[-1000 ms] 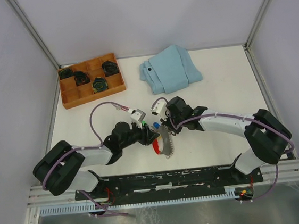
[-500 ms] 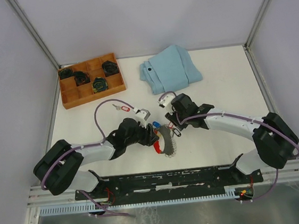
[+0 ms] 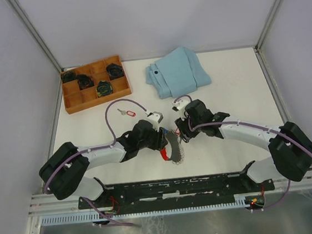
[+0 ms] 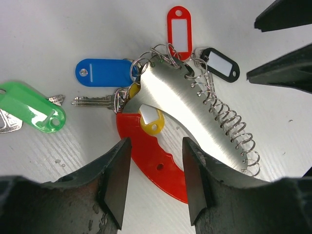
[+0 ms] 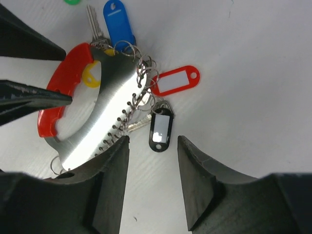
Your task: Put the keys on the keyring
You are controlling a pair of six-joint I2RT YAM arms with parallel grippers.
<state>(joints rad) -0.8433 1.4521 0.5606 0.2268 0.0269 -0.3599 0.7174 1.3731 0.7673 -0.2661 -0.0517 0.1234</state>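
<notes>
Table [image 3: 236, 86], both arms reaching to its middle; cloth [image 3: 178, 73] and wooden tray [image 3: 71, 106] at the far edge. Keyring [image 4: 144, 156] lies between the grippers. Left gripper [image 4: 155, 180]: jaws about half apart, astride the red strip; contact cannot be told. Right gripper [image 5: 152, 180]: jaws apart, empty, black-tagged key [image 5: 161, 127] just ahead. Black, red-tagged key [image 4: 179, 31] and blue-tagged key [image 4: 105, 72] sit at the loops' upper end. Green-tagged key [image 4: 31, 107] lies loose beside the ring; a second red-tagged key [image 3: 125, 113] lies well apart, towards the tray. Judged step: between keys, threading part done. Next move calls for fetching a loose key and lining its small ring on a free loop while the strip is steadied
</notes>
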